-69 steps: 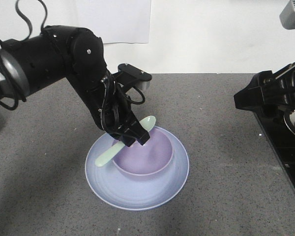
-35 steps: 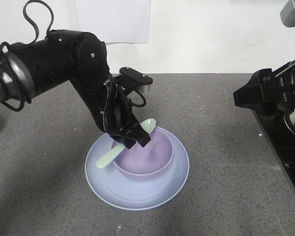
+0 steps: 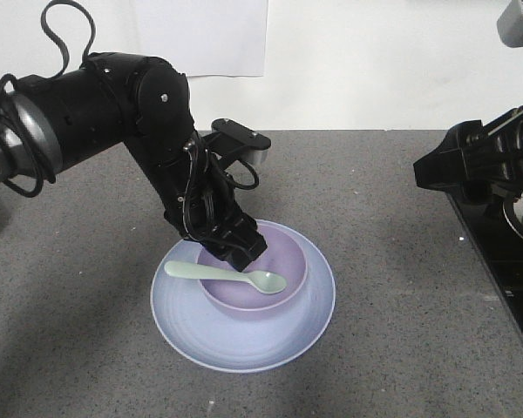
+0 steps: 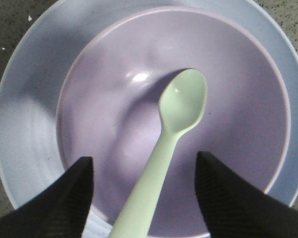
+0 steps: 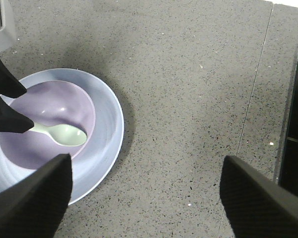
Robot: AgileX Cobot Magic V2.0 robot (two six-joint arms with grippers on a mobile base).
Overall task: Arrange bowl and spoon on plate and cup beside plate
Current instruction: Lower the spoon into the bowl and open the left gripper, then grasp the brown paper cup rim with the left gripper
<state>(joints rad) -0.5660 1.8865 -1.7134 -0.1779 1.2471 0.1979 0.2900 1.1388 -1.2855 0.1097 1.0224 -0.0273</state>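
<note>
Since the spoon (image 3: 231,275) lies loose in the bowl (image 3: 283,254), and the bowl sits at the middle of the plate (image 3: 235,344), you can judge the plate's share of the task done. The left gripper (image 3: 242,250) hangs just over the bowl's rim at about 10 o'clock, jaws wide and holding nothing. In the wrist view its fingers (image 4: 59,203) stand either side of the handle, with a gap on each side.

Mind the spoon's long axis. In the front view it runs roughly from 9 o'clock, where the handle overhangs the rim, to 4 o'clock, where the scoop rests inside. Your exit is probably straight up, or a finger may catch the handle.

The right gripper (image 5: 145,159) is spread wide and empty, well apart from the plate at 3 o'clock, over the grey tabletop (image 3: 401,331). The cup shows in no view, so you cannot tell which arm is nearer it.
</note>
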